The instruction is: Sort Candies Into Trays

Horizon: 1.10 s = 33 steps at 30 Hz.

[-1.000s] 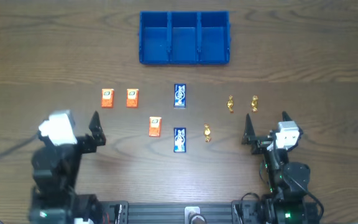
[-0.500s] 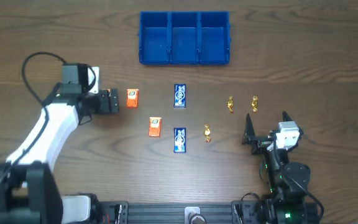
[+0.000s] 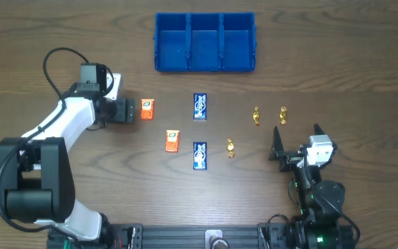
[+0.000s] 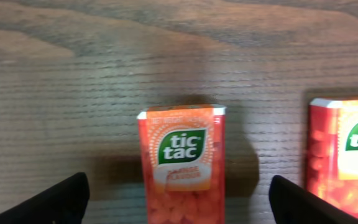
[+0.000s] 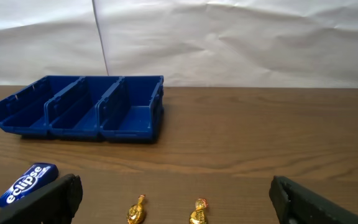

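Seen from overhead, the left gripper [image 3: 126, 111] hides the orange box [image 4: 182, 165] nearest the worktop's [image 3: 365, 69] left edge, its wrist view cuts off that box's near end and half of the second orange box [image 4: 347, 155], and the right wrist view clips two gold sweets [image 5: 136, 213].

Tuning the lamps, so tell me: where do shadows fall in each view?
Left wrist view: a soft shadow spreads on the table beside the orange candy box. Right wrist view: a thin shadow under the blue tray. Top view: even light, no glare.
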Tool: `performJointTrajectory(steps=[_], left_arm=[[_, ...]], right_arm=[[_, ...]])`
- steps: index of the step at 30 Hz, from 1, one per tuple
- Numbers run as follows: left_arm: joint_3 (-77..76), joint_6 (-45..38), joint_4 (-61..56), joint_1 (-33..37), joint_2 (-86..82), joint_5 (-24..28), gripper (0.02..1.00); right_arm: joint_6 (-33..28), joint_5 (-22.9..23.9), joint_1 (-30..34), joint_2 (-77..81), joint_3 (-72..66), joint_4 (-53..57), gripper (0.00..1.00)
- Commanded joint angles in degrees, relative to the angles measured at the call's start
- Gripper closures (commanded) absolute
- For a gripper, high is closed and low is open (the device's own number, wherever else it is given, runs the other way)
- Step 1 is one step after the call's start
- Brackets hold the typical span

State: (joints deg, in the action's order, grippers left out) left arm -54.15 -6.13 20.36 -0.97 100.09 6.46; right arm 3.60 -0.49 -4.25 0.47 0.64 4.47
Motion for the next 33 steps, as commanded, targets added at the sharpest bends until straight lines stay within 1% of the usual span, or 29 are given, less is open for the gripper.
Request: performJointTrajectory(steps=[1, 6, 8, 9, 11, 12, 18, 19, 23, 26, 30, 32, 33], left_arm=[[-1.2, -0.5, 0.2, -0.2, 1.0, -2.0, 0.154], [-1.2, -0.5, 0.2, -0.3, 1.8, -1.9, 0.194], [-1.2, -0.5, 0.1, -1.0, 1.8, -2.0, 0.242], [-1.2, -0.5, 0.1, -1.3, 1.8, -2.0, 0.279], [-1.2, 0.0, 0.1, -1.8, 1.8, -2.0, 0.415], [-1.2, 0.3, 0.1, -1.8, 1.8, -2.0, 0.467], [-1.2, 1.9, 0.2, -1.8, 1.8, -2.0, 0.658], [-1.2, 2.1, 0.2, -1.8, 1.8, -2.0, 0.678], [-3.8, 6.3, 1.3, -2.1, -0.2, -1.9, 0.698], [-12.5, 8.9, 6.3, -4.8, -4.3, -2.7, 0.695], [-31.4, 14.4, 14.3, -11.6, -4.5, -10.1, 0.691], [-40.8, 16.5, 16.7, -15.7, -1.1, -13.8, 0.693], [-46.1, 17.2, 17.8, -17.5, 1.7, -14.8, 0.702]], right_arm=[[-0.7, -0.1, -0.3, -0.3, -0.2, 0.3, 0.003], [-0.7, -0.1, -0.3, -0.3, -0.2, 0.3, 0.003], [-0.7, -0.1, -0.3, -0.3, -0.2, 0.3, 0.003], [-0.7, -0.1, -0.3, -0.3, -0.2, 0.3, 0.003], [-0.7, -0.1, -0.3, -0.3, -0.2, 0.3, 0.003], [-0.7, -0.1, -0.3, -0.3, -0.2, 0.3, 0.003], [-0.7, -0.1, -0.3, -0.3, -0.2, 0.3, 0.003], [-0.7, -0.1, -0.3, -0.3, -0.2, 0.3, 0.003], [-0.7, -0.1, -0.3, -0.3, -0.2, 0.3, 0.003], [-0.7, -0.1, -0.3, -0.3, -0.2, 0.3, 0.003], [-0.7, -0.1, -0.3, -0.3, -0.2, 0.3, 0.003], [-0.7, -0.1, -0.3, -0.3, -0.2, 0.3, 0.003], [-0.7, -0.1, -0.3, -0.3, -0.2, 0.3, 0.003]])
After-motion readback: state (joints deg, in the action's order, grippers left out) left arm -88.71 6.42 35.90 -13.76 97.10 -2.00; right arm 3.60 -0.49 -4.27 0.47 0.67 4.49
